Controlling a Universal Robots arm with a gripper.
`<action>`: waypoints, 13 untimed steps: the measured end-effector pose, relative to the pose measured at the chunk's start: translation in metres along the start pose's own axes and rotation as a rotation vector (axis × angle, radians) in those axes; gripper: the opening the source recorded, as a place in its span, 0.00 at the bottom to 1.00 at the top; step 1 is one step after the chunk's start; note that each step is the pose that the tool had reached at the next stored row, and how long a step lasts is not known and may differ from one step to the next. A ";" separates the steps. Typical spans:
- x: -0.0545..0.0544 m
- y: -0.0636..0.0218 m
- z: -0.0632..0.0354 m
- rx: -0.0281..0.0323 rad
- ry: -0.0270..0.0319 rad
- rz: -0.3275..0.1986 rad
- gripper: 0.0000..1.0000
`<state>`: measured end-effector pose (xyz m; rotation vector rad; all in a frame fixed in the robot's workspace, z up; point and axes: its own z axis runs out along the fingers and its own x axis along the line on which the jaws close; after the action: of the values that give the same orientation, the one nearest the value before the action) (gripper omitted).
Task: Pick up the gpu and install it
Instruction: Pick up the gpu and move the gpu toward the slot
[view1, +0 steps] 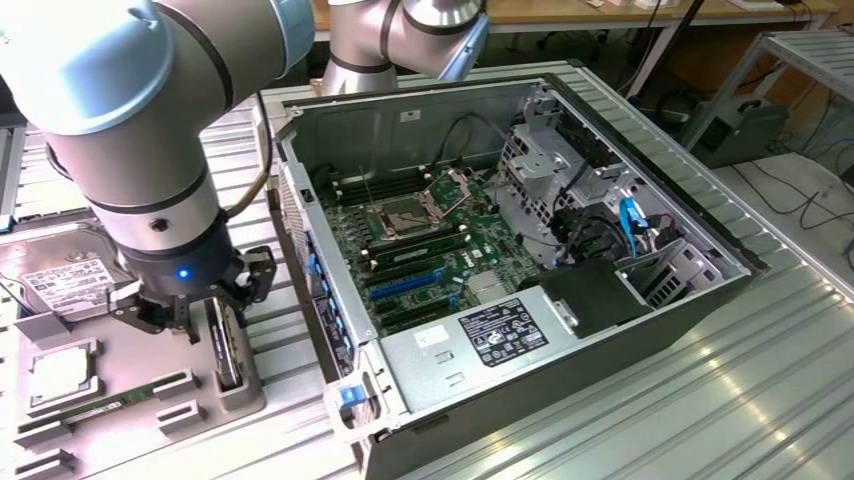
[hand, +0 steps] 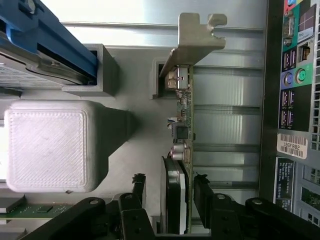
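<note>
Tool (hand: 169, 180) with two fingers (hand: 201, 190) apart straddles one gpu (hand: 183, 95) standing edgewise in grey holder (hand: 142, 120).

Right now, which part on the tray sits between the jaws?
The gpu: it stands on edge, jaws either side. The hard drive, CPU and memory stick sit clear of them.

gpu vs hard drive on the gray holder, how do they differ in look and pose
The gpu stands on edge in a slot; the hard drive stands on edge too. The gpu is dark and thin; the hard drive is silver with a white label. The gripper straddles the gpu, not the hard drive. Both sit on the gray holder.
</note>
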<state>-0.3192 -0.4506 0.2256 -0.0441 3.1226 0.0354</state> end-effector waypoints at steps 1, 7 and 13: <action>0.000 0.0000 0.0000 0.0000 0.0000 0.000 0.51; -0.001 0.0000 0.0001 0.0001 0.0000 0.000 0.43; -0.001 0.0000 0.0001 0.0001 0.0000 0.001 0.41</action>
<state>-0.3183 -0.4506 0.2256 -0.0423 3.1226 0.0353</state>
